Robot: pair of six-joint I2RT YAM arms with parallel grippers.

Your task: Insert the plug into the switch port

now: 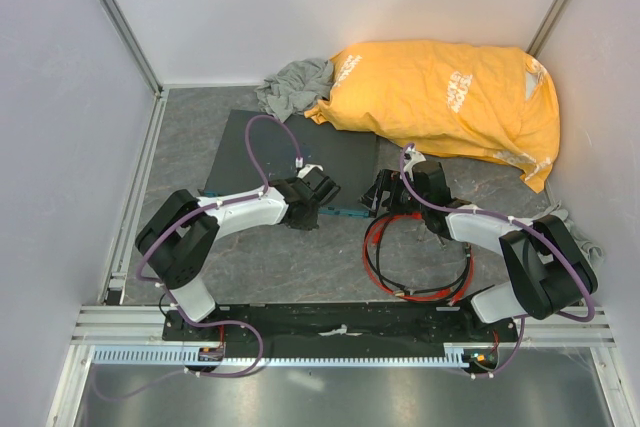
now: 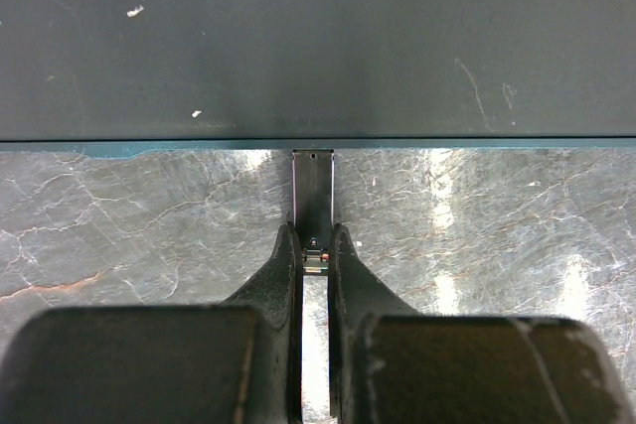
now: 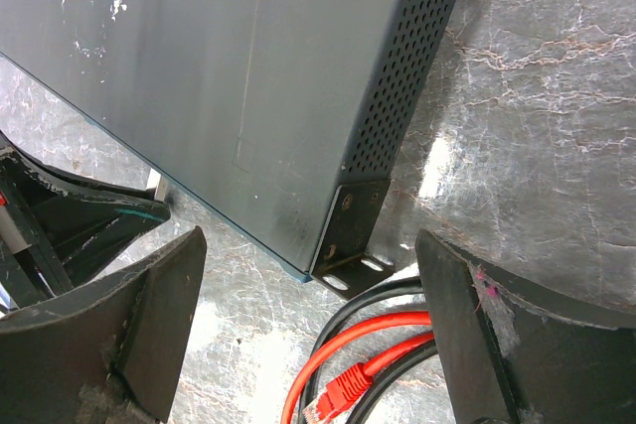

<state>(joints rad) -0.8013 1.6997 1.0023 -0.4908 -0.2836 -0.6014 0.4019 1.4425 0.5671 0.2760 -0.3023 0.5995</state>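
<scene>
The right gripper (image 3: pixel 310 245) stands wide open and holds nothing. A red cable's connector lies on the table (image 3: pixel 537 96) at the bottom of the right wrist view, between the two fingers, just off the corner of the box (image 1: pixel 285 147). The left gripper (image 2: pixel 315 237) is closed on the near end of the narrow metal plug (image 2: pixel 313 186) that juts from the box's blue-green front edge, probably to push it into a port. The sockets cannot be made out.

The insertion looks like the step in hand:
- push the plug straight into the port
- keep the grip behind the tip
- leave the tip free
- watch that the red cable (image 1: pixel 372 247) does not snag

Count: two arms, one box, one plug, one red cable, one yellow bag (image 1: pixel 450 97), one grey cloth (image 1: pixel 295 82)
</scene>
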